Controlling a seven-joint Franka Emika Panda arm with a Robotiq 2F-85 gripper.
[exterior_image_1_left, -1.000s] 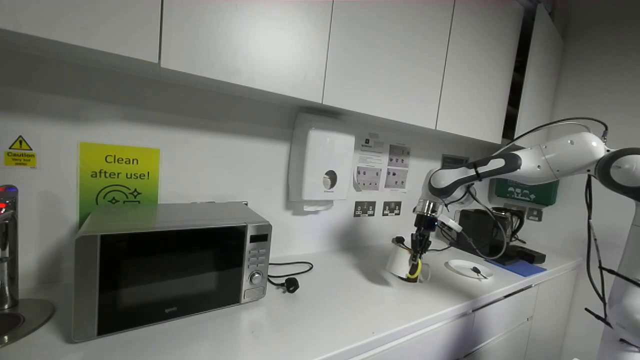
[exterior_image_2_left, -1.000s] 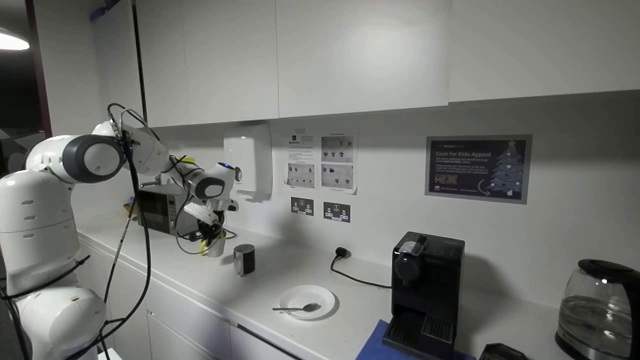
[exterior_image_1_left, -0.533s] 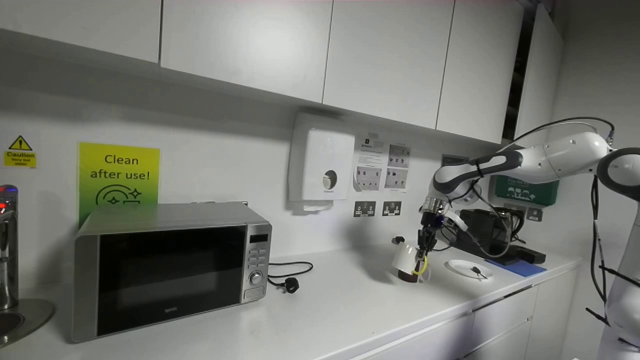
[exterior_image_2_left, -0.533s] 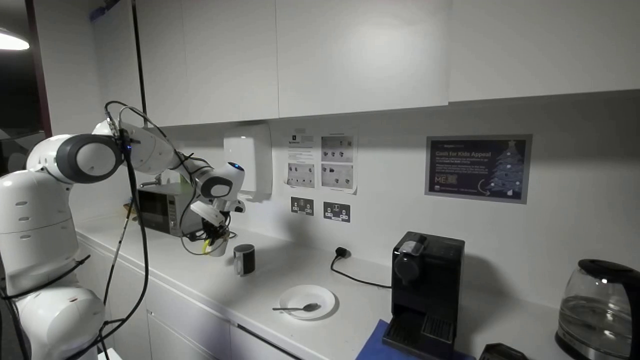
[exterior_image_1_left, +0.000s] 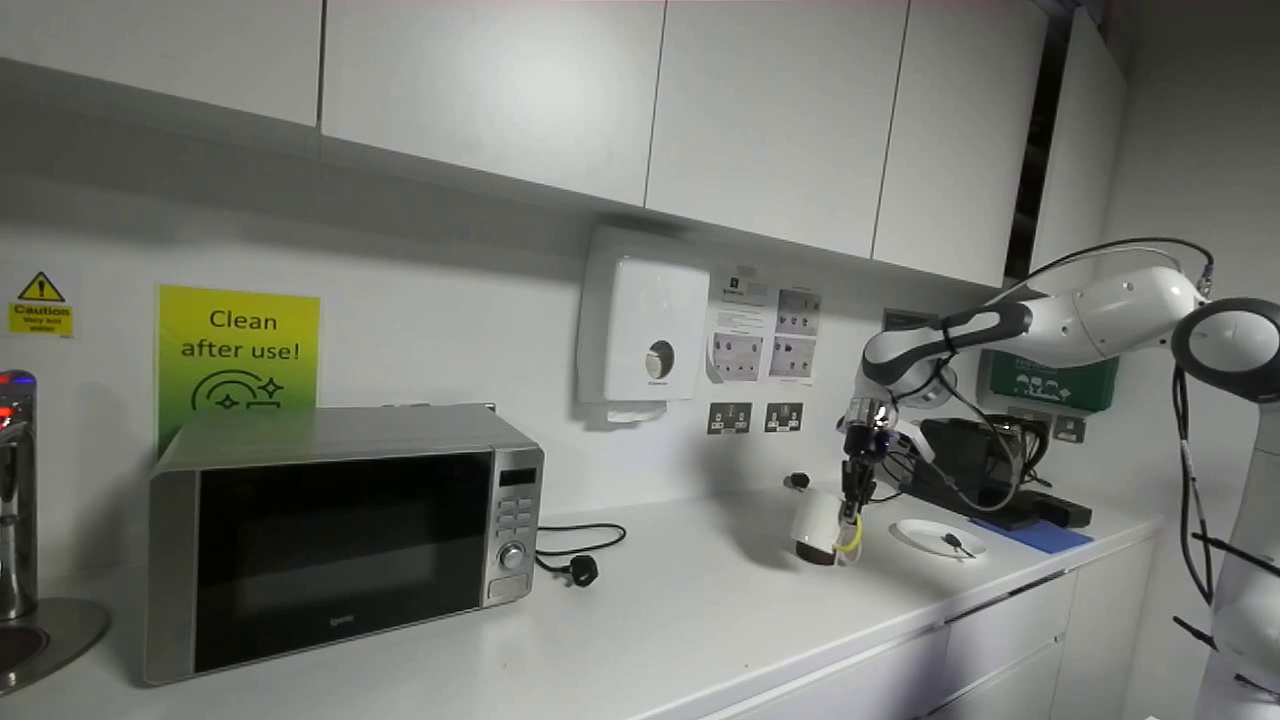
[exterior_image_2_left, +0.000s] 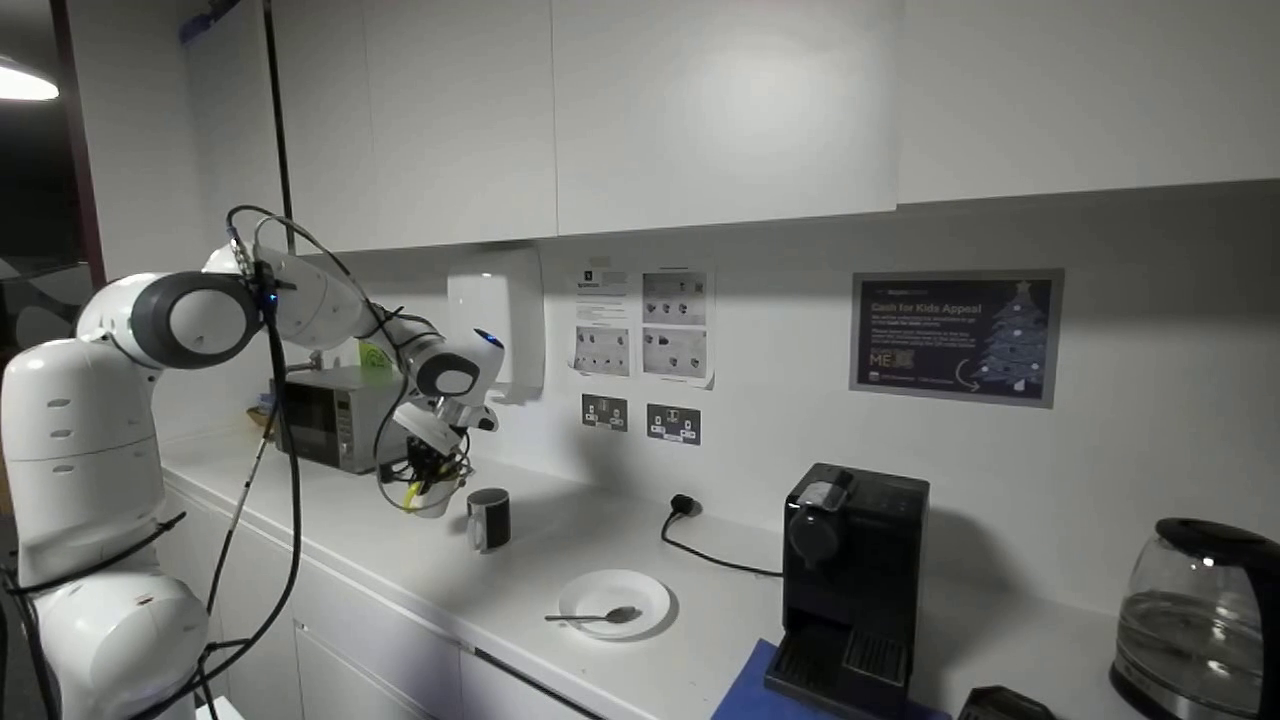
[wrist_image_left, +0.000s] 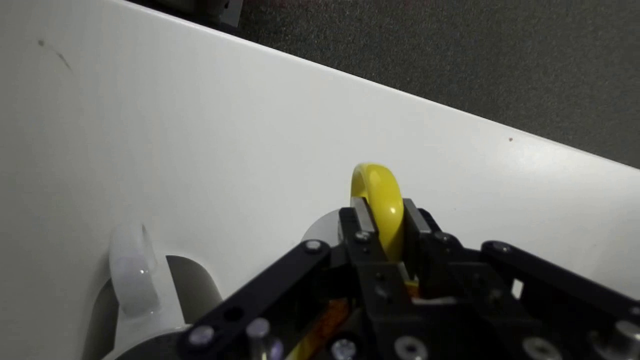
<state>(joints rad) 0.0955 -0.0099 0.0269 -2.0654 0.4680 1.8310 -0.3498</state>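
We saw a mug held by its handle

We found the white mug (exterior_image_1_left: 818, 520) apparently clear of the table (exterior_image_1_left: 640, 610), the hand (wrist_image_left: 389, 215) clamped on its yellow handle (wrist_image_left: 383, 190), presumably because that slim loop suited a pinch. Our wrist view showed this grip but hid most of the mug; an exterior view showed us its gap from the dark mug (exterior_image_2_left: 490, 522).

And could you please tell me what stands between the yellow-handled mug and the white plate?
An upright dark mug stands on the counter between the yellow-handled mug and the white plate; this shows in an exterior view.
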